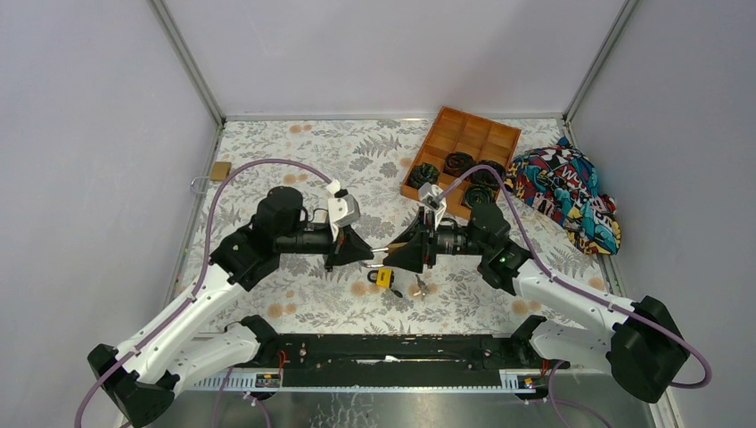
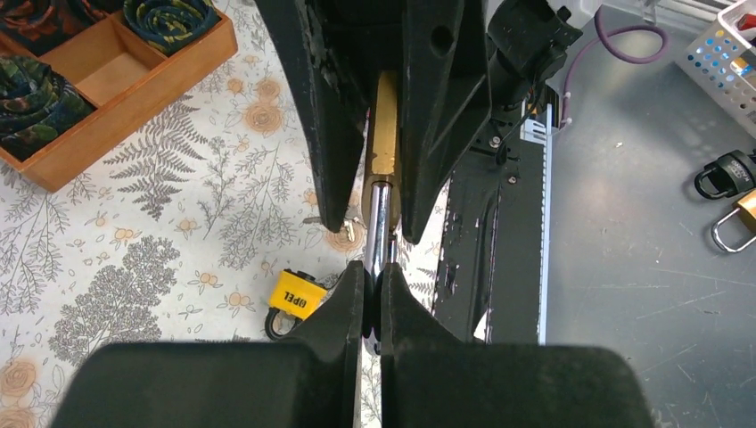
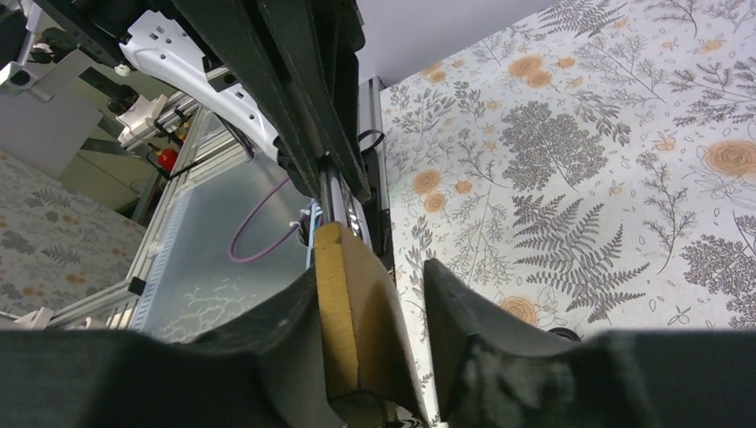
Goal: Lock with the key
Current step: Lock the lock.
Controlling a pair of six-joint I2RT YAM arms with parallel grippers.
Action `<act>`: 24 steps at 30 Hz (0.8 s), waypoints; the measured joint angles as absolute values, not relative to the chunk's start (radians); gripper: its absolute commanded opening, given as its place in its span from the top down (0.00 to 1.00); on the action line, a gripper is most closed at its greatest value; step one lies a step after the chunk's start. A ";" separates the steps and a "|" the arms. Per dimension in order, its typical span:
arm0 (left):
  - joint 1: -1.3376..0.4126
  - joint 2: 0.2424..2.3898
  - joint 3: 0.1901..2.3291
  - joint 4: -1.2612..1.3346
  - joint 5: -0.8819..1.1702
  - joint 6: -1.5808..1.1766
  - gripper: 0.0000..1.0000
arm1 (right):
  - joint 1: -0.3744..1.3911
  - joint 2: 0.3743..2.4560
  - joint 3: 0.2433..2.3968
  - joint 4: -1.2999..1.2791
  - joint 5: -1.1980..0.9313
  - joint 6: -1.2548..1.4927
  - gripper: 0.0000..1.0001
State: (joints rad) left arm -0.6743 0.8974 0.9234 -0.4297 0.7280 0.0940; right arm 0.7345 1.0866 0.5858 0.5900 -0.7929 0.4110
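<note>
Left gripper [image 2: 373, 287] is pinched narrow on the steel shackle [image 2: 381, 223] of a brass padlock [image 2: 385, 125], my fingers almost meeting around the bar. My right gripper [image 3: 370, 285] faces it tip to tip and has the padlock's body between its fingers. From the left wrist both fingers flank the brass closely. From the right wrist the body lies flat against one finger and a sliver of background shows on the other side, so I cannot tell how firm that hold is. The padlock is off the worktop [image 1: 294, 147], carried between my two arms near the middle front, shackle toward the left, body toward the right. Just below it on the worktop lies a yellow padlock [image 1: 383, 277], with a small metal item [image 1: 419, 285] just to its right, too small to name. Another brass lock [image 1: 219, 169] sits at the far left edge. Back right is a wooden tray [image 1: 499, 138] of compartments, some holding dark rolled items [image 1: 458, 163], with a colourful cloth [image 1: 566, 187] just beside it.
</note>
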 measured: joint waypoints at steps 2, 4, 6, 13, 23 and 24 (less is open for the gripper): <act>-0.674 0.897 0.923 -0.419 0.733 0.085 1.00 | 0.735 1.087 0.585 0.596 -0.791 0.418 0.75; -0.672 0.897 0.923 -0.419 0.726 0.081 1.00 | 0.738 1.086 0.585 0.605 -0.805 0.422 0.96; -0.667 0.896 0.923 -0.418 0.733 0.072 1.00 | 0.740 1.079 0.585 0.617 -0.825 0.429 1.00; -0.668 0.884 0.915 -0.379 0.738 0.004 0.37 | 0.733 1.061 0.586 0.622 -0.826 0.464 1.00; -0.673 0.776 0.883 -0.281 0.707 -0.112 0.31 | 0.664 1.018 0.588 0.668 -0.861 0.575 1.00; -0.673 0.776 0.876 -0.266 0.701 -0.126 0.33 | 0.664 1.018 0.592 0.676 -0.870 0.584 1.00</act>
State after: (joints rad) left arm -0.6735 0.7765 0.8761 -0.2661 0.7010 -0.1265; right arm 0.6643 1.0183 0.5919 0.6758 -0.8696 0.5838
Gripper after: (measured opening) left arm 0.706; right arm 0.273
